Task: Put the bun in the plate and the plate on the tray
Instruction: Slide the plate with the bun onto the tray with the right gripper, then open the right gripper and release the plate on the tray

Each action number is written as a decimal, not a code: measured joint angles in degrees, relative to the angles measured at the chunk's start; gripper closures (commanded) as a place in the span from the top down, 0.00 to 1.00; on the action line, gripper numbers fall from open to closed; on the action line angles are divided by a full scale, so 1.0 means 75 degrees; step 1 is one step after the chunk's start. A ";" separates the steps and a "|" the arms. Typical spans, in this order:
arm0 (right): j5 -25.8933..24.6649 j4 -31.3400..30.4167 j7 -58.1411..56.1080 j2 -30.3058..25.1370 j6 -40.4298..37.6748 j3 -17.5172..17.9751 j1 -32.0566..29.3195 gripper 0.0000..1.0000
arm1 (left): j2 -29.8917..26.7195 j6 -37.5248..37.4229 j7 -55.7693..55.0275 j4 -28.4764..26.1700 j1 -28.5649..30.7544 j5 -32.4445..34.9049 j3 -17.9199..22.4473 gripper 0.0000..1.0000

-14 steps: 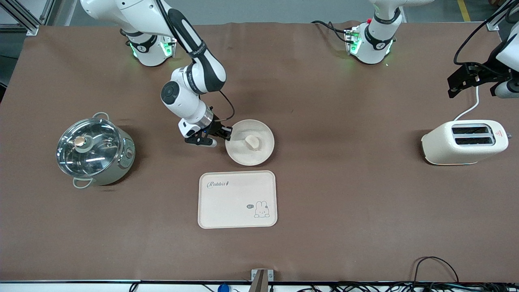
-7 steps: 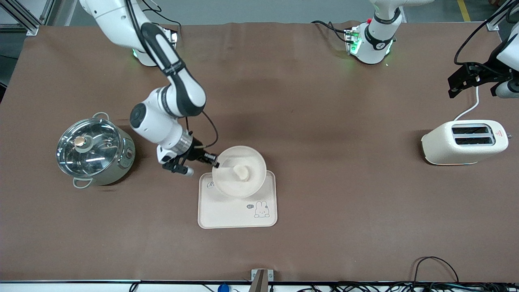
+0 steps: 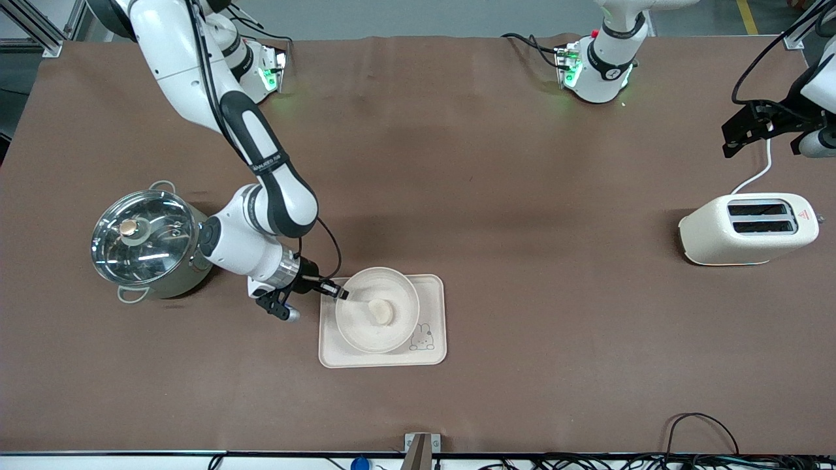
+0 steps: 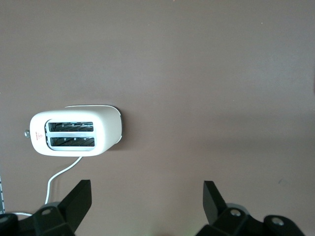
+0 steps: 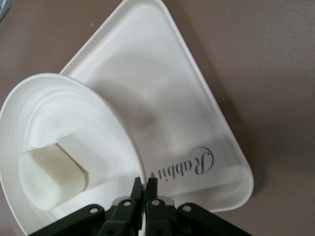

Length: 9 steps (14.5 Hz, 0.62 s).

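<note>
The round cream plate [image 3: 359, 323] sits over the rectangular "Rabbit" tray [image 3: 432, 297], with the pale bun [image 3: 380, 311] in its middle. My right gripper [image 3: 341, 293] is shut on the plate's rim at the edge toward the right arm's end of the table. In the right wrist view the fingers [image 5: 144, 186] pinch the rim of the plate [image 5: 78, 123], the bun [image 5: 51, 174] lies in it, and the tray [image 5: 162, 123] with its script shows beneath. My left gripper [image 4: 146, 196] is open and empty, high over bare table beside the toaster; the left arm waits.
A steel pot with a glass lid [image 3: 151, 243] stands close beside the right arm's wrist. A white toaster [image 3: 748, 228] with its cord stands at the left arm's end of the table and shows in the left wrist view [image 4: 74, 132].
My right gripper has carried the plate with the bun toward the front camera, from the bare table onto the tray. The left arm has not moved.
</note>
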 measured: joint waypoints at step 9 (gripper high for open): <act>0.0004 0.0174 -0.0845 0.0481 -0.0009 0.0027 -0.0065 0.00 | -0.0011 0.0000 0.0000 0.0035 0.0002 0.0000 0.0006 1.00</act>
